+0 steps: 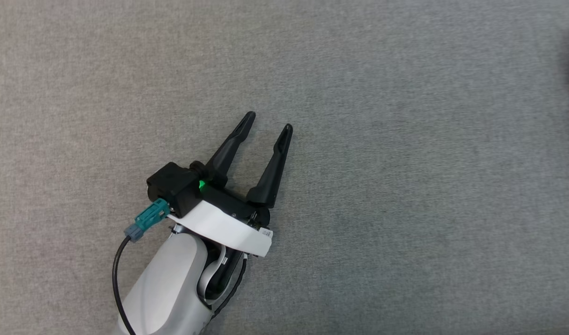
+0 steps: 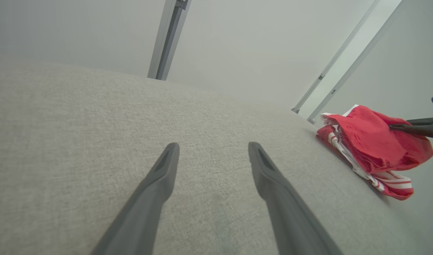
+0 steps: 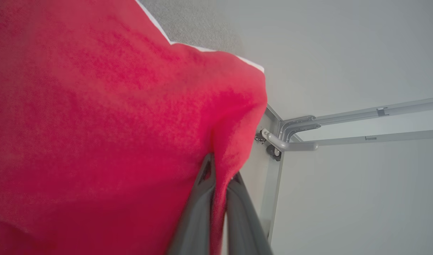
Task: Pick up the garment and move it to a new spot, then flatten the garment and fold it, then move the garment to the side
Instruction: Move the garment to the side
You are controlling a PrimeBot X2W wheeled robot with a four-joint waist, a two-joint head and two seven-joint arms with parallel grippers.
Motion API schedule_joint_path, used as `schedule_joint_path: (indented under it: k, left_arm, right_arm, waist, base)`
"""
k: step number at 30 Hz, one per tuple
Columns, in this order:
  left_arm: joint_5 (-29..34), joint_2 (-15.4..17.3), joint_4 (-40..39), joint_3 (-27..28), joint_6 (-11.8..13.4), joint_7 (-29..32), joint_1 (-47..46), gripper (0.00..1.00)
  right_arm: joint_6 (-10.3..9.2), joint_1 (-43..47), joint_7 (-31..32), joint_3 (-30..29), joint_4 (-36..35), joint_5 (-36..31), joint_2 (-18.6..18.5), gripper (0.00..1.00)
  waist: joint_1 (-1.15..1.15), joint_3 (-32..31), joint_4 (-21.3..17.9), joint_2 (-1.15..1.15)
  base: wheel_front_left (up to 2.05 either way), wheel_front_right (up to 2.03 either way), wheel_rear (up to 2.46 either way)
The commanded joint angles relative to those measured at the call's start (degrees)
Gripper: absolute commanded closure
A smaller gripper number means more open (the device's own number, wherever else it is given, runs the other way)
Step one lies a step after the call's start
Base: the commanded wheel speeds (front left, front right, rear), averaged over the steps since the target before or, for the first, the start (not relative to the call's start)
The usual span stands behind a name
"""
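The garment (image 2: 372,148) is red with white stripes, bunched at the far right edge of the grey table in the left wrist view. My right gripper (image 2: 393,126) comes in there from the right and is shut on a fold of it. Seen from the right wrist, red cloth (image 3: 96,134) is pinched between the two closed dark fingers (image 3: 202,198). My left gripper (image 1: 269,122) hovers over bare grey cloth in the head view, open, nothing between its fingers; its own view shows the same spread fingers (image 2: 159,177).
The grey fabric table top (image 1: 405,139) spreads all around the left gripper. Beyond the table's far edge stand pale walls and metal frame bars (image 2: 168,39). A metal bracket and rails (image 3: 291,138) lie past the garment.
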Motion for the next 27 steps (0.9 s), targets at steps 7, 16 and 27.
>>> schedule_joint_path:
  k: [7, 16, 27]
  left_arm:
    - [-1.12, 0.59, 0.72, -0.96, -0.33, -0.02, -2.02, 0.0]
    - [-2.34, 0.86, 1.09, -0.85, -0.19, 0.05, -2.06, 0.0]
    - [-1.53, 0.39, 1.2, 0.22, -0.17, -0.04, 0.06, 0.0]
  right_arm:
    - [-0.04, 1.97, -1.29, -2.55, 4.16, -0.4, -1.49, 1.0]
    - [-0.04, 3.22, -0.51, -4.09, 7.0, -4.49, -1.07, 1.0]
    - [-0.04, 0.95, 4.56, -7.21, 8.97, -8.23, 4.56, 0.0]
  waist:
    - [0.0, 3.98, 3.96, 0.0]
    - [0.0, 4.68, 6.03, 0.0]
    - [0.0, -0.84, 4.79, 0.0]
  base:
    - [0.0, 0.0, 0.0]
    - [0.0, 0.0, 0.0]
    - [0.0, 0.0, 0.0]
